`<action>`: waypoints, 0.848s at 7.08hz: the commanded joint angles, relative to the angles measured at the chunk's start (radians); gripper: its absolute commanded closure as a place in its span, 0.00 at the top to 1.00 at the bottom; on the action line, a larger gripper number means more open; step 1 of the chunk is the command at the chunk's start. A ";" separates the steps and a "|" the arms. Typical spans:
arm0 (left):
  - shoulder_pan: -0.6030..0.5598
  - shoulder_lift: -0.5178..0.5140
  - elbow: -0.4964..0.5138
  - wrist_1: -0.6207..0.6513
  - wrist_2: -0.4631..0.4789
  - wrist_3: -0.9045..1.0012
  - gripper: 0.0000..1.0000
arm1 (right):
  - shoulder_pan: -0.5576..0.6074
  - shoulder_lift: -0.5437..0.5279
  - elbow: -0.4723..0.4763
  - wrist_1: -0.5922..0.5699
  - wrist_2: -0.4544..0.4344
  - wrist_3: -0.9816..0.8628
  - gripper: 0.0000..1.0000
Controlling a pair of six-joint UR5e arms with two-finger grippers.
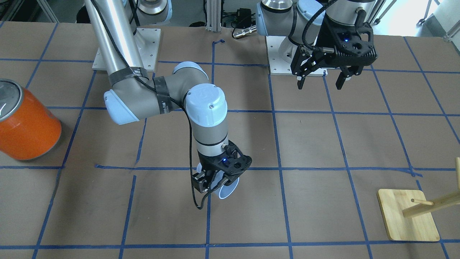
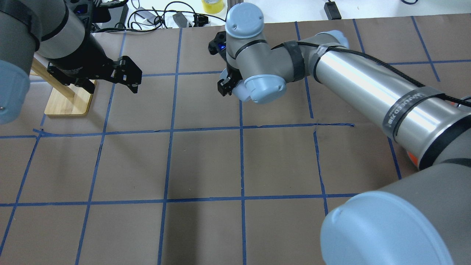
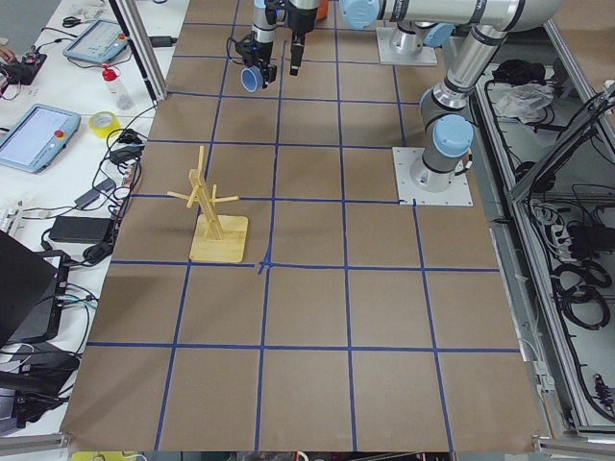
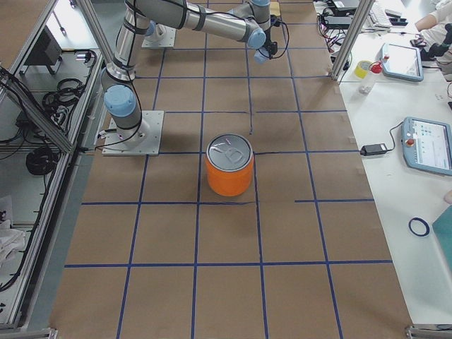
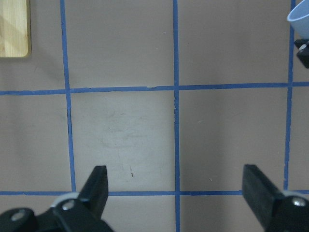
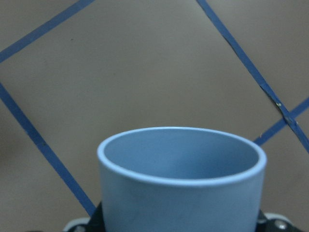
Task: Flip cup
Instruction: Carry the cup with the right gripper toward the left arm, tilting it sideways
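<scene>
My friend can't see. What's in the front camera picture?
The right gripper holds a pale blue cup over the table, its mouth tipped sideways. The left gripper hangs open and empty. An orange canister and a wooden rack stand at the sides.

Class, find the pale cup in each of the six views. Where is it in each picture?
Front-facing: cup lower centre, in the right gripper.
Overhead: upper centre, mostly hidden by the right arm.
Left: cup top, left of centre.
Right: cup top, right of centre.
Left wrist: cup top right corner.
Right wrist: cup bottom centre, close up.
Landmark: blue tape grid, in all views.
</scene>
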 commanded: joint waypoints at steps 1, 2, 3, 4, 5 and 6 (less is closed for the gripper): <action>0.003 -0.005 0.005 0.000 -0.001 0.000 1.00 | 0.015 0.042 0.003 -0.026 0.009 -0.393 0.16; 0.003 -0.005 0.005 0.000 0.000 0.000 1.00 | 0.015 0.055 0.003 -0.027 0.016 -0.489 0.17; 0.003 -0.005 0.003 0.000 0.000 0.000 1.00 | 0.023 0.057 0.004 -0.024 0.017 -0.535 0.20; 0.007 -0.012 0.000 0.002 -0.004 0.002 1.00 | 0.047 0.060 0.009 -0.021 0.015 -0.542 0.20; 0.012 -0.017 0.000 0.002 -0.015 0.002 1.00 | 0.072 0.065 0.024 -0.024 0.003 -0.568 0.23; 0.041 -0.017 -0.003 0.002 -0.018 0.041 1.00 | 0.071 0.069 0.026 -0.026 0.006 -0.604 0.27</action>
